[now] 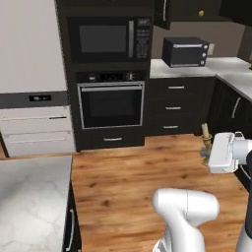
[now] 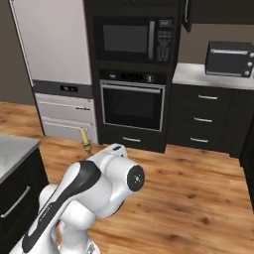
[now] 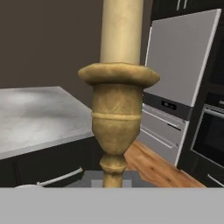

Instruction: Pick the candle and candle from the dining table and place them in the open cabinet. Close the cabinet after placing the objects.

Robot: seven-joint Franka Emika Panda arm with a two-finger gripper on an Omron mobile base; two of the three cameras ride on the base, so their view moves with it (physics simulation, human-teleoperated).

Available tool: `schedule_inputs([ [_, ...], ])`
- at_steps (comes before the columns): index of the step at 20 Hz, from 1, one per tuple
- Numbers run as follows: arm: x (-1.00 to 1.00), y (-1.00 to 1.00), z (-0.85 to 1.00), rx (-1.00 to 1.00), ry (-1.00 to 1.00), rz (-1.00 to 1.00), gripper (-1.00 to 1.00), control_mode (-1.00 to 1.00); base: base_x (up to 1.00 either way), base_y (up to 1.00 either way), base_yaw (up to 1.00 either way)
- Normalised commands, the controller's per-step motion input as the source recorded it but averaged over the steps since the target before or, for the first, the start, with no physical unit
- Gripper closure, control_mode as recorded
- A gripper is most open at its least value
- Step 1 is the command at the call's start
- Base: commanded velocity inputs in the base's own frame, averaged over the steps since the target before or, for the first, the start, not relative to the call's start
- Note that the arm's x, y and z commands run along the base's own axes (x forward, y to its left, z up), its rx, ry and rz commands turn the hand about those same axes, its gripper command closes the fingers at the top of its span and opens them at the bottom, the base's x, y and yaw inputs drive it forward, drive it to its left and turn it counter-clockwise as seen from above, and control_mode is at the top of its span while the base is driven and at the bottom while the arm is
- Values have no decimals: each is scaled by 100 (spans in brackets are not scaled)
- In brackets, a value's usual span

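A thin cream candle stands upright in its brass candlestick, held in the air over the wood floor. My gripper is shut on the candlestick's lower stem, to the right of the room. From the right base view the candle pokes up just behind my white arm. Up close, the candlestick runs down the middle of the hand view, and its base is hidden. The marble dining table lies at lower left. The dark upper cabinet is at top right, with a small brass knob on its door.
A microwave sits above a wall oven, with a pale fridge to their left. A black toaster oven stands on the counter. Wood floor lies between the table and the cabinets.
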Motion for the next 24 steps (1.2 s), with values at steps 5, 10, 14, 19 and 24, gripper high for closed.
schedule_inputs([
  [5, 0, 0, 0, 0, 0, 0, 100, 100, 64, -14, 0],
  [10, 0, 0, 0, 0, 0, 0, 100, 100, 56, -34, 0],
  [14, 0, 0, 0, 0, 0, 0, 100, 100, 44, -52, 0],
  [19, 0, 0, 0, 0, 0, 0, 100, 100, 40, -64, 2],
  [24, 0, 0, 0, 0, 0, 0, 100, 100, 43, -58, 1],
])
